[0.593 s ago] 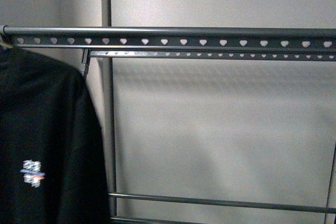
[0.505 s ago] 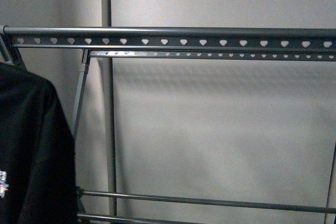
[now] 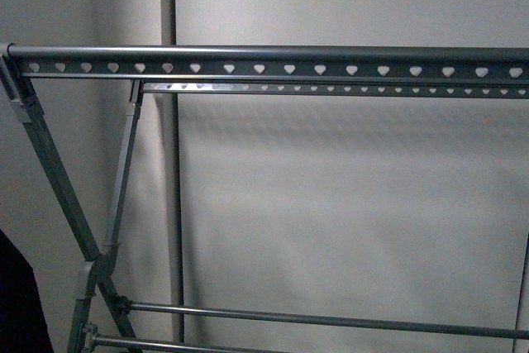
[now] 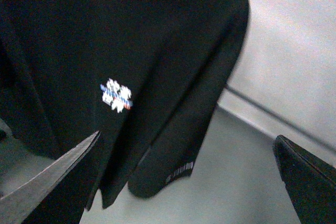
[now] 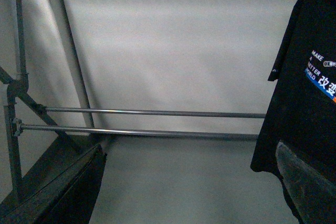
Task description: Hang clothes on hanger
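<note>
The hanger is a grey metal rack; its round top rail (image 3: pixel 273 51) and the strip of heart-shaped holes (image 3: pixel 289 68) run across the front view, with crossed legs (image 3: pixel 74 212) at the left. Only a sliver of the black clothes (image 3: pixel 12 303) shows at the bottom left there. The left wrist view looks onto the black T-shirt (image 4: pixel 105 35) with its small white, blue and red print (image 4: pixel 116 95). My left gripper (image 4: pixel 184 187) is open and apart from the cloth. In the right wrist view the shirt (image 5: pixel 310 103) hangs beside my open right gripper (image 5: pixel 189 187).
Two low cross bars (image 5: pixel 152 113) of the rack run in front of a pale wall (image 3: pixel 347 204). A vertical grey pole (image 3: pixel 169 204) stands behind the rack. Grey floor (image 5: pixel 184 182) lies under the right gripper.
In the front view the black T-shirt has slid left and down, from covering the left side to a sliver at the bottom corner. The rack's crossed legs now show.
</note>
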Robot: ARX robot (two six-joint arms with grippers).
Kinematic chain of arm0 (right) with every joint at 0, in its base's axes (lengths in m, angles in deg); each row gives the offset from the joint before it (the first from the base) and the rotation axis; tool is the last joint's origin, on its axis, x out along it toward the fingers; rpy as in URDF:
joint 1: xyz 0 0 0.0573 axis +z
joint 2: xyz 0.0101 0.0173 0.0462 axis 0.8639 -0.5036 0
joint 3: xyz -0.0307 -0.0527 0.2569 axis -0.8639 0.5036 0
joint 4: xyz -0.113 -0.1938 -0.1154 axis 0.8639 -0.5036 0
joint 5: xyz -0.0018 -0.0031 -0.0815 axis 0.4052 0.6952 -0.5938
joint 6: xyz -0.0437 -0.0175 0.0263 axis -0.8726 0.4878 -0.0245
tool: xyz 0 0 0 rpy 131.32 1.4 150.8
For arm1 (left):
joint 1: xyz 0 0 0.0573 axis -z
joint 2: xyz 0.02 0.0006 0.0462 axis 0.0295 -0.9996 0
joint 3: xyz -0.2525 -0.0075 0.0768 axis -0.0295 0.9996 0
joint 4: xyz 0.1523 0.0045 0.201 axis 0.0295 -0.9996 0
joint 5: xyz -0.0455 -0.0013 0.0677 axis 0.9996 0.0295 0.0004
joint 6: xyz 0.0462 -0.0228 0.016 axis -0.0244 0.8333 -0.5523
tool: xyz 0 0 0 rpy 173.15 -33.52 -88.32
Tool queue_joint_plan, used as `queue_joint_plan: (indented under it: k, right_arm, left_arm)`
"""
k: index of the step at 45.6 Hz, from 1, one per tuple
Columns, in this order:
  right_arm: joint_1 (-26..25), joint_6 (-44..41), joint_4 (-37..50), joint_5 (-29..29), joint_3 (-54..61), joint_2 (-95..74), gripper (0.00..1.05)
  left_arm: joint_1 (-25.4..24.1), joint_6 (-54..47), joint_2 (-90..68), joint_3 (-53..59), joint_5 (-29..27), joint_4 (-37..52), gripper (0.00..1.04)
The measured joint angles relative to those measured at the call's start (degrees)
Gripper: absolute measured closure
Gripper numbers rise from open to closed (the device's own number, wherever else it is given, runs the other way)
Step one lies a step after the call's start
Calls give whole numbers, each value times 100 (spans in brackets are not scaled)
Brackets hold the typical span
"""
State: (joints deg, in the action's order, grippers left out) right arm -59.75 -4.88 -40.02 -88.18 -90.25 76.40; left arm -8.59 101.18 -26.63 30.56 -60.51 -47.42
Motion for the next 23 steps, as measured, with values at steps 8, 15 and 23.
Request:
queue_joint_plan:
  k: [8,15,23]
  right_arm:
    - [0,0,0,2,0,0,7]
    - [0,0,0,2,0,0,7]
    - [0,0,0,2,0,0,7]
  left_arm:
    - [4,1633,-2669,-2085,-1143,424,7]
    - [-9,2057,-4085,-3368,-1547,345,7]
    - [-55,2253,-4975,-4557,-1856,55,9]
